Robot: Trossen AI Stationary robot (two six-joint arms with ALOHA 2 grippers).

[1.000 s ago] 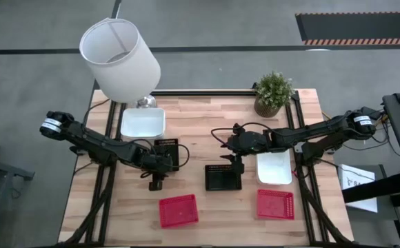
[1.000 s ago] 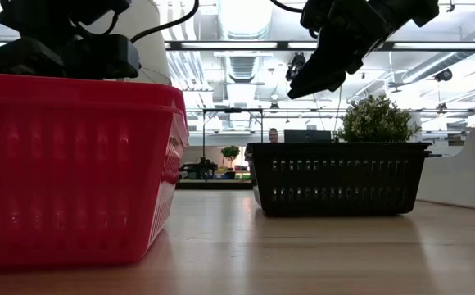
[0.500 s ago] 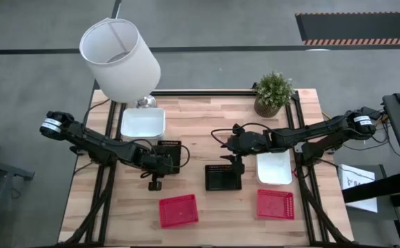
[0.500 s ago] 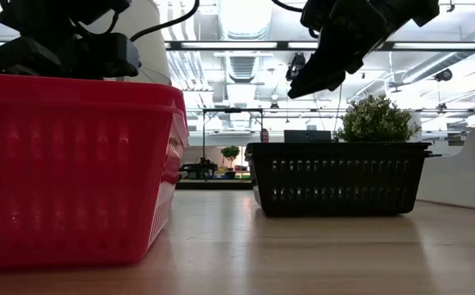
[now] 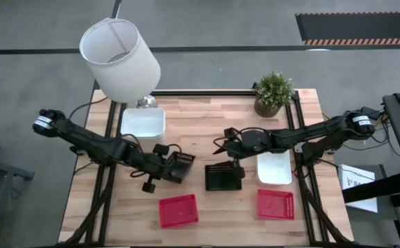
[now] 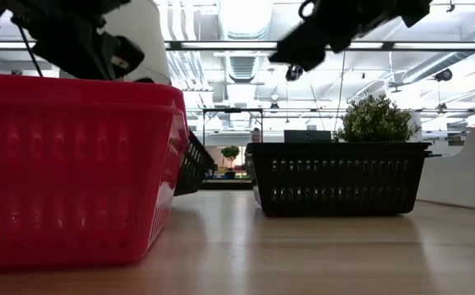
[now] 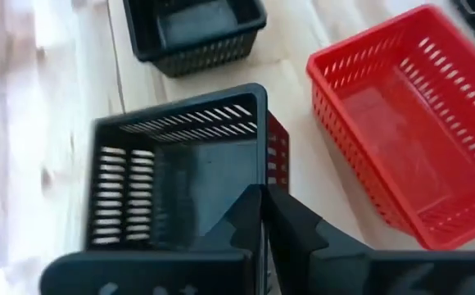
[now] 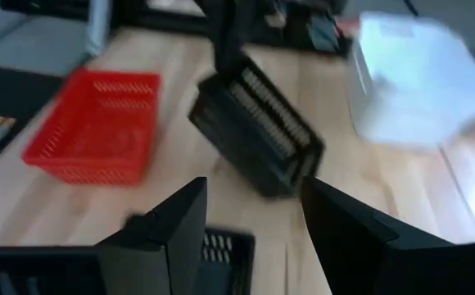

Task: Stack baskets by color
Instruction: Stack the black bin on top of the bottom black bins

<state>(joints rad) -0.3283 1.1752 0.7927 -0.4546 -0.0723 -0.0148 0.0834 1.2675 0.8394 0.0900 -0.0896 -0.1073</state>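
My left gripper (image 5: 164, 165) is shut on a black mesh basket (image 5: 181, 165), which hangs tilted over the table's middle left; the low view shows this basket (image 6: 192, 161) behind a red basket (image 6: 74, 164). My right gripper (image 5: 222, 145) hovers open, with nothing between its fingers, above a second black basket (image 5: 223, 177) that sits flat on its bottom. Two red baskets (image 5: 178, 210) (image 5: 275, 204) rest near the front edge. One white basket (image 5: 143, 122) sits at the far left, another (image 5: 274, 167) right of the black one. My left gripper pinches the black basket's wall nearest to it (image 7: 250, 192), close to a corner, between its two fingers. The fingers slant down from the table's left. The basket is raised and tipped, its open side (image 7: 180, 180) turned toward the gripper; whether its low edge touches the table I cannot tell.
A white lampshade (image 5: 121, 58) stands over the far left corner and a potted plant (image 5: 274, 93) at the far right. Bare wood lies between the two red baskets and along the far middle of the table (image 5: 207, 117).
My left gripper has risen and moved a little toward the table's right edge, rolling its wrist. The black basket that lay flat beside it now hangs tipped in its hold. My right gripper has rolled and tipped more level above the other black basket.
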